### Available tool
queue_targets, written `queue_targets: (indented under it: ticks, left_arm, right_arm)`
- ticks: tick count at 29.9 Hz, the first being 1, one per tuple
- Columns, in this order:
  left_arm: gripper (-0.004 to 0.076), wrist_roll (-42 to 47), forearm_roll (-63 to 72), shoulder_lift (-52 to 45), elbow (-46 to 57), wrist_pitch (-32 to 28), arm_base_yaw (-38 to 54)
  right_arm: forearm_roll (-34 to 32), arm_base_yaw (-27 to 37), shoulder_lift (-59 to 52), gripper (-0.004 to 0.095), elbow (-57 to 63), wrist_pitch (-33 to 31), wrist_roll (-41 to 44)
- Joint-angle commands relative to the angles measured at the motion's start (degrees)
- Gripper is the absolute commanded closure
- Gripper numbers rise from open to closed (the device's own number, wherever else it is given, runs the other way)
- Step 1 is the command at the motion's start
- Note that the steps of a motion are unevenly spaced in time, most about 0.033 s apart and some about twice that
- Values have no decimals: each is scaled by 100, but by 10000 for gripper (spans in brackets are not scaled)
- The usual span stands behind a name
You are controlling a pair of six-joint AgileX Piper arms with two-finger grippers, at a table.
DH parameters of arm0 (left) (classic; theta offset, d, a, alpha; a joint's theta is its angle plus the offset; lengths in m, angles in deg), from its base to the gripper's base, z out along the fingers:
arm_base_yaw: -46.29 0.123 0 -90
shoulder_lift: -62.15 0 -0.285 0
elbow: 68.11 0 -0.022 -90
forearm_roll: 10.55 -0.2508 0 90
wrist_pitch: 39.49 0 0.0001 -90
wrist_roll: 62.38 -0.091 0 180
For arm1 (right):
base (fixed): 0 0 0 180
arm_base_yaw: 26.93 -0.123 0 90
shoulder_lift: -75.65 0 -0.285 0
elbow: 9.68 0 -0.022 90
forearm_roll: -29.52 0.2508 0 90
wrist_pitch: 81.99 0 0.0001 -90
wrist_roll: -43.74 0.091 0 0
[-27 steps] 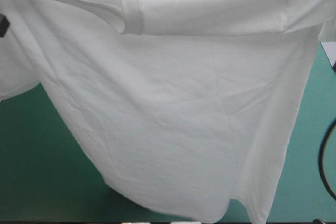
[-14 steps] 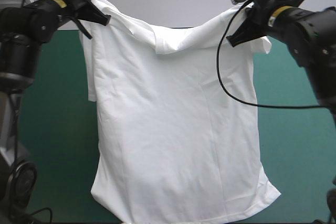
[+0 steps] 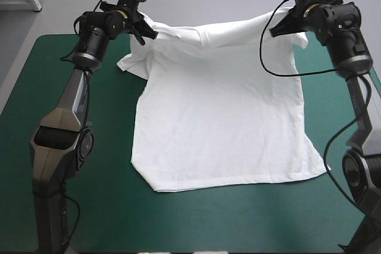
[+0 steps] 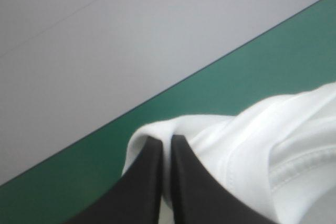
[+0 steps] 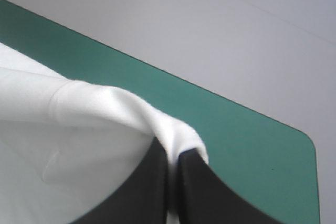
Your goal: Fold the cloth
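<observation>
Teal-green tabletop [image 3: 71, 194] bore the white short-sleeved T-shirt [image 3: 220, 117]; left end effector [image 3: 144, 29] and right end effector [image 3: 276, 28] each clamped one raised shoulder.

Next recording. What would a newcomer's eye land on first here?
The white T-shirt draws the eye first, spread across the middle of the teal-green table with its hem toward the near edge. Near the far edge the left gripper and right gripper each pinch a shoulder, shut on the fabric, holding that end up.

The teal-green table [image 3: 238, 218] bears the T-shirt [image 3: 220, 129] (hem spread flat).
</observation>
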Motion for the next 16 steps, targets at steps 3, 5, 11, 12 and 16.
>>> queue_targets:
  ticks: [3,5,11,12,16]
  left_arm:
    - [705,37,306,73,-236,-85,22]
    - [699,37,315,202,-236,10,22]
    - [370,37,530,283,-240,312,27]
    - [279,52,547,265,-250,370,27]
    - [172,343,603,-41,-250,808,27]
  right_arm:
    - [81,100,243,852,-142,447,-109]
    - [92,100,389,740,-142,418,-98]
    - [115,100,405,301,-142,493,159]
    - [80,100,360,282,-186,510,216]
    - [95,100,-3,278,-479,271,241]
